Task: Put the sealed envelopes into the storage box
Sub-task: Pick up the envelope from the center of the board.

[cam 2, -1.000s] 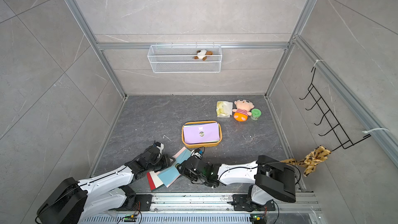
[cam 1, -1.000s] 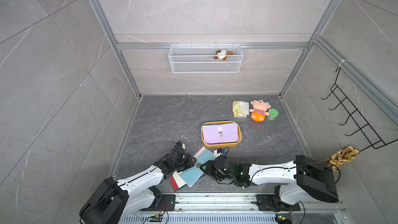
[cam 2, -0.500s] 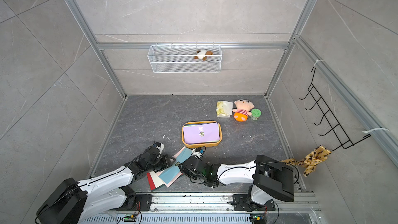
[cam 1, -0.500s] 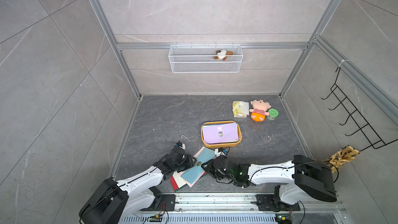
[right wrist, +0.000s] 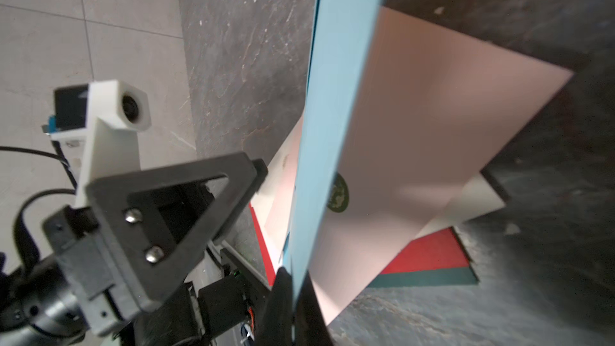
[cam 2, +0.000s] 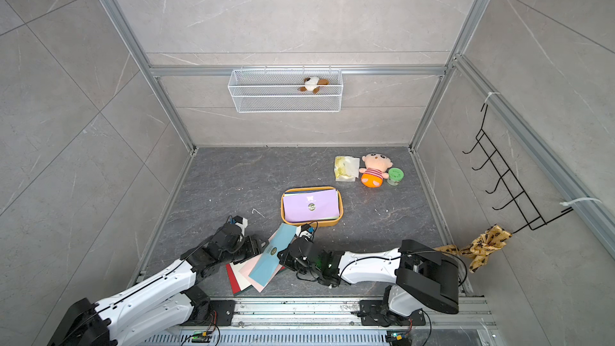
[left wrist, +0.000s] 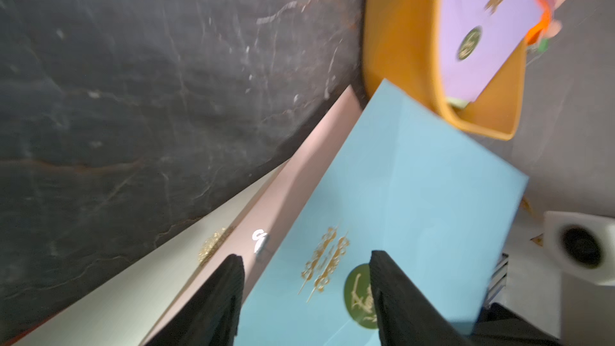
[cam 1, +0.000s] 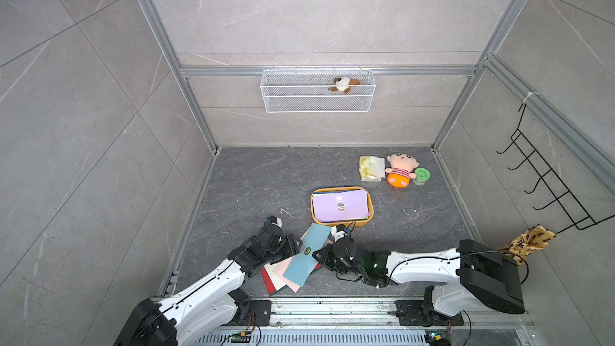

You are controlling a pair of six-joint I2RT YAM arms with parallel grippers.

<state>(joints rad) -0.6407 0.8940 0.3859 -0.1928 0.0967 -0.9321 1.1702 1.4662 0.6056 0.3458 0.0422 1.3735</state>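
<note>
The right gripper (right wrist: 293,281) pinches the edge of the light blue envelope (right wrist: 336,94). The left gripper (left wrist: 306,294) stands open over its green seal (left wrist: 357,291), too blurred to read. The storage box (left wrist: 399,44) lies just ahead of the left gripper.

wire basket (cam 1: 299,103) holds small plush (cam 1: 343,84); crinkly packet (cam 1: 370,168), doll (cam 1: 399,171), green jar (cam 1: 421,175) side by side.

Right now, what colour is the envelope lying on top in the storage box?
The top envelope is lilac with a dark round seal; clearest in a top view.
</note>
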